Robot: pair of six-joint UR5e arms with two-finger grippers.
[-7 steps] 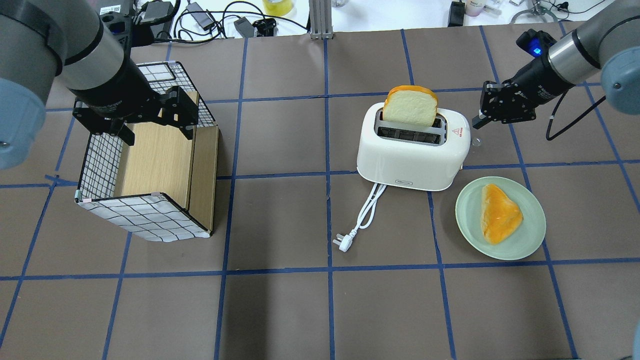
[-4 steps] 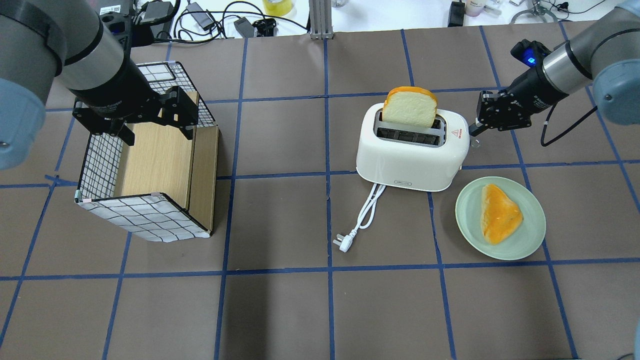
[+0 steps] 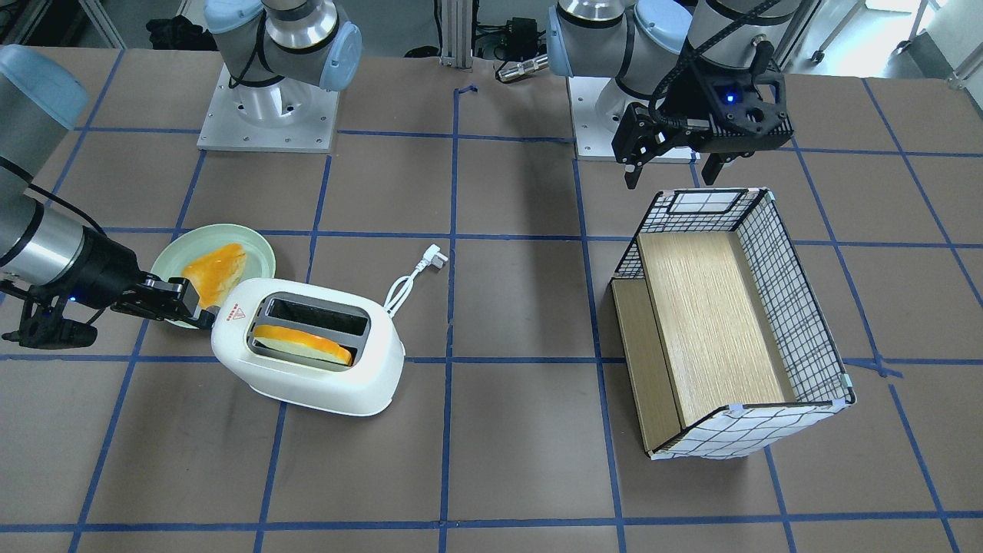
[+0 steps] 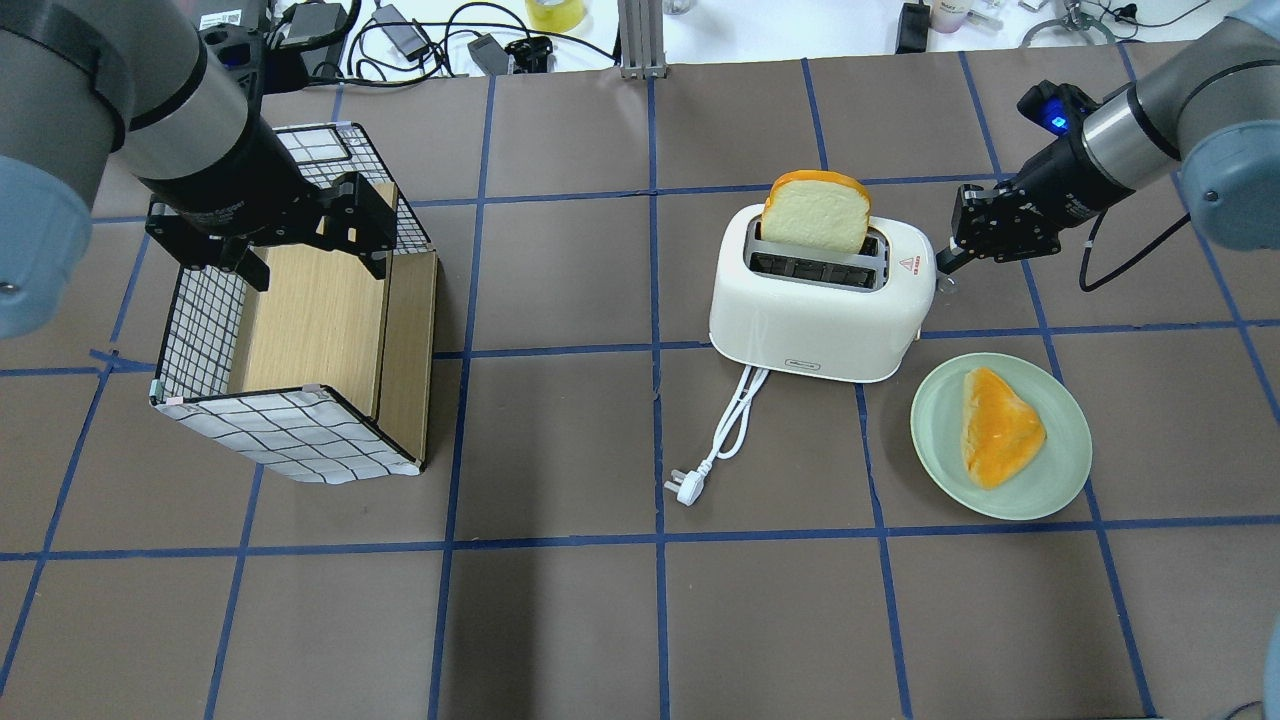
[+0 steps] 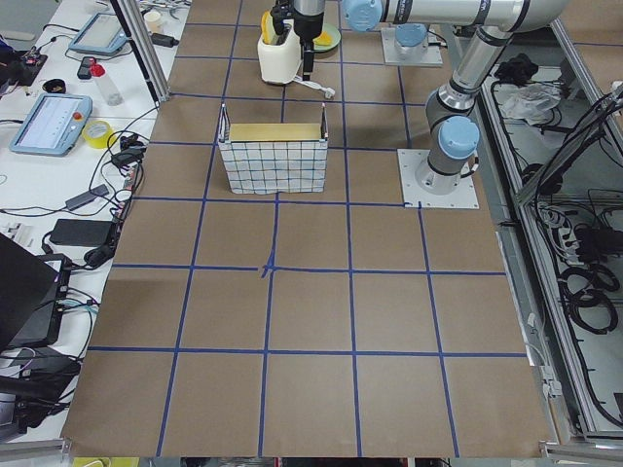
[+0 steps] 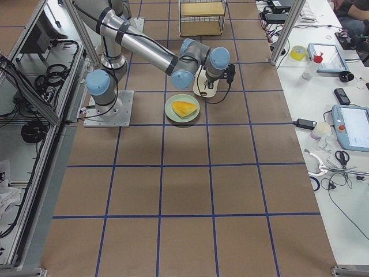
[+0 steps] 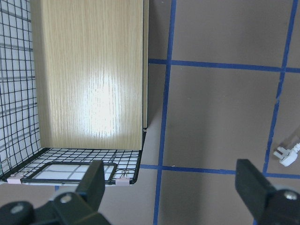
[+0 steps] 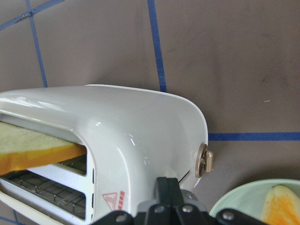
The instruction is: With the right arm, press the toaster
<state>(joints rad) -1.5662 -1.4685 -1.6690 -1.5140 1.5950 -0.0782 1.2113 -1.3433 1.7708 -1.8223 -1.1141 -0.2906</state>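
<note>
The white toaster [image 4: 815,320] stands right of the table's middle with a bread slice [image 4: 815,212] sticking up from its far slot. It also shows in the front view [image 3: 307,376] and in the right wrist view [image 8: 140,126]. My right gripper [image 4: 945,262] is shut and empty, its tip against the toaster's right end beside the red triangle sticker [image 4: 909,265]. In the right wrist view the shut fingers [image 8: 168,185] sit at the toaster's end, next to a gold knob [image 8: 205,160]. My left gripper [image 4: 300,235] is open and empty above the wire basket.
A green plate [image 4: 1060,470] with a bread piece [image 4: 1000,425] lies just front-right of the toaster. The white cord and plug [image 4: 688,487] trail toward the front. A wire basket [image 4: 290,435] with wooden shelves lies on its side at the left.
My right gripper has moved down a little against the toaster's right end. The toaster and its bread have shifted slightly left. The left arm has not moved.
</note>
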